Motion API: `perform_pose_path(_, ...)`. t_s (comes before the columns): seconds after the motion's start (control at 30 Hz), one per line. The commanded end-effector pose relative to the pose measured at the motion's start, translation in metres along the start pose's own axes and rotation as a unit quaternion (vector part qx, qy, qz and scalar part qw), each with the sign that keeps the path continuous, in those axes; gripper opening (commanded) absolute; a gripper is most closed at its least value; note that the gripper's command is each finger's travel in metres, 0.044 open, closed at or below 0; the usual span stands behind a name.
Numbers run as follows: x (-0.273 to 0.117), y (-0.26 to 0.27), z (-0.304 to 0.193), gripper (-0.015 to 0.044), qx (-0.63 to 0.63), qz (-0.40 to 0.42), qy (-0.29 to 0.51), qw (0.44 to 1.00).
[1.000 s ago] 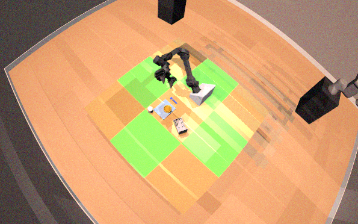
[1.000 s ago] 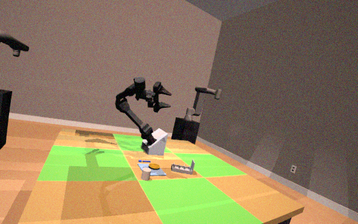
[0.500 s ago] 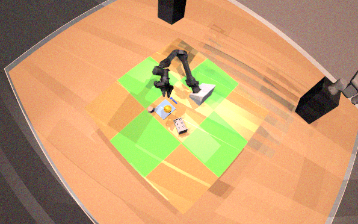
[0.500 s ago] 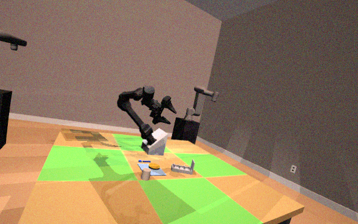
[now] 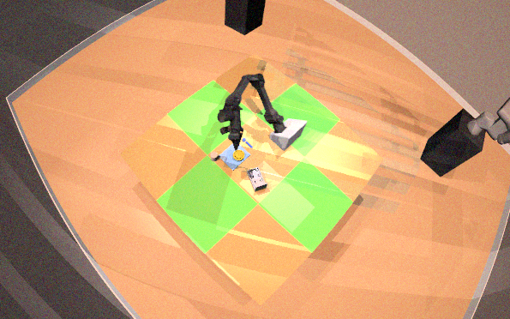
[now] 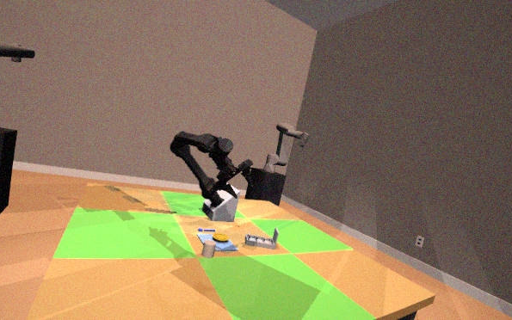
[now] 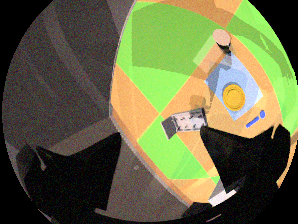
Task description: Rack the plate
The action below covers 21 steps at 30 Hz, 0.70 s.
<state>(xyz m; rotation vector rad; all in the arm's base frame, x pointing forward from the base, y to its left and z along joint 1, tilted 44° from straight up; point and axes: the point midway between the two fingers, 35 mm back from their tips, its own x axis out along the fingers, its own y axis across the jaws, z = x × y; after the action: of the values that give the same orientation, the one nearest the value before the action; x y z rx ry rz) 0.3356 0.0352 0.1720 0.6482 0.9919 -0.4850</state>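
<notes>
The yellow plate [image 5: 238, 154] [image 6: 220, 237] [image 7: 233, 96] lies flat on a light blue cloth [image 5: 231, 163] [image 6: 229, 247] [image 7: 223, 75]. The small grey dish rack [image 5: 257, 179] [image 6: 261, 242] [image 7: 190, 121] stands apart from the cloth, with a taller upright panel at one end. Its slots are too small to tell apart clearly. My gripper [image 5: 230, 140] [image 7: 162, 133] is open and empty, raised well above the table. In the wrist view its two black fingers stand wide apart, with the plate beyond and above the right finger and the rack near that finger's tip.
A pinkish-grey cup [image 5: 214, 156] [image 6: 208, 249] [image 7: 222, 37] stands by the cloth's edge. A small blue utensil [image 5: 248, 143] [image 6: 206, 230] [image 7: 255, 120] lies on the cloth's other side, towards the arm's white base [image 5: 289, 134] [image 6: 225, 211].
</notes>
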Motion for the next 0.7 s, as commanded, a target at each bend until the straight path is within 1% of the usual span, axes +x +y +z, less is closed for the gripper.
perform_pose_path(0.0, 0.012, -0.015, 0.001, 0.04, -0.035, -0.042, -0.004, 0.998)
perform_pose_path(0.33, 0.04, -0.056, 0.003, 0.04, -0.139, -0.157, 0.001, 0.978)
perform_pose_path(0.67, 0.058, -0.094, 0.003, 0.04, -0.242, -0.257, 0.031, 0.935)
